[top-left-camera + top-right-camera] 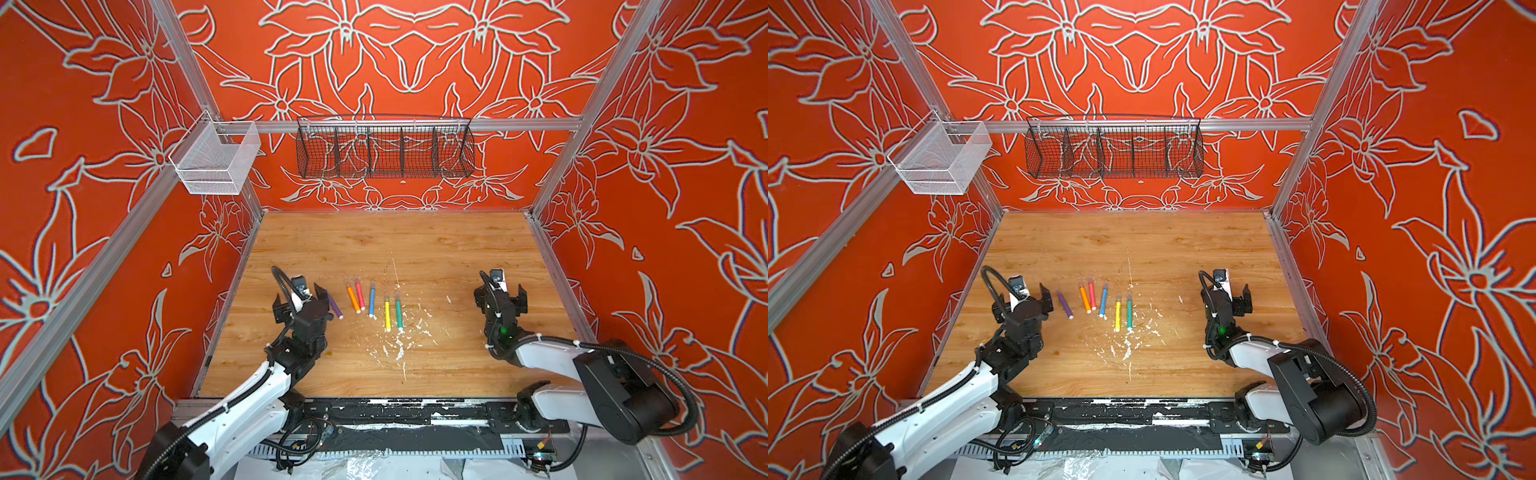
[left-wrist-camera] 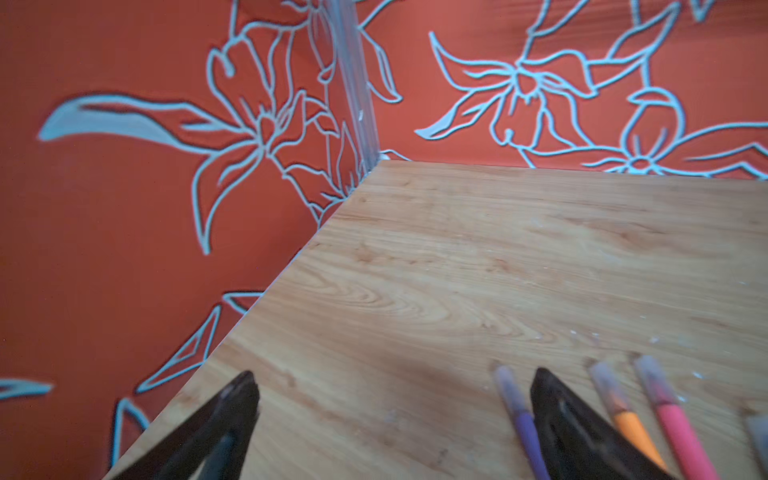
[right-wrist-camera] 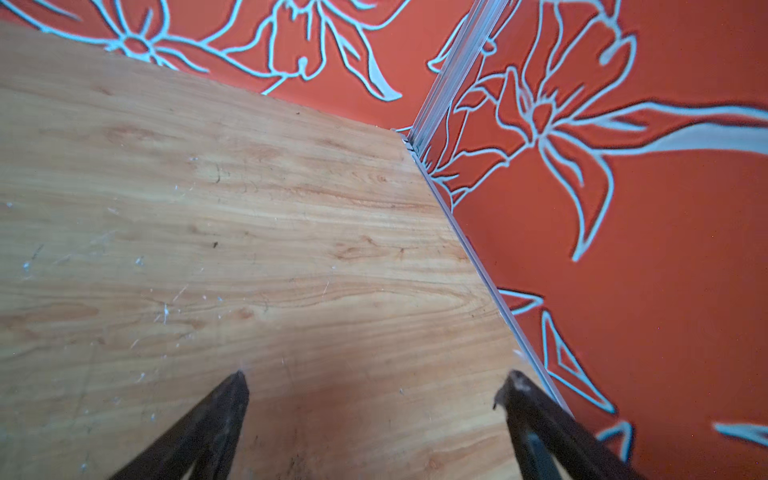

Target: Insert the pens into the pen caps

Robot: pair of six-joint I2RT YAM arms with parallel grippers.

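Counter [image 1: 415, 241]: wood, white-flecked, carrying everything between both arms.
Left gripper [image 2: 395, 380]: jaws wide apart, empty, one finger just beside the purple pen [image 2: 528, 432].
Right gripper [image 3: 376, 378]: jaws apart, empty, idle, well apart from the pens.
Pens [image 1: 372, 300]: six, flat in a loose row mid-counter, reachable by either arm.
Pen caps [image 2: 604, 380]: translucent, seated on far ends; task apparently complete.

The far half of the table [image 1: 395, 241], toward 12 o'clock in both top views, is left bare up to the back wall [image 1: 415, 62], where a wire basket [image 1: 384, 147] is hung. The middle is blocked by the row of pens [image 1: 372, 303]; the purple pen [image 1: 336, 307] is laid just beside the left gripper [image 1: 298, 292], at its 3 o'clock. Bare wood is left between pens and right gripper [image 1: 500, 289].
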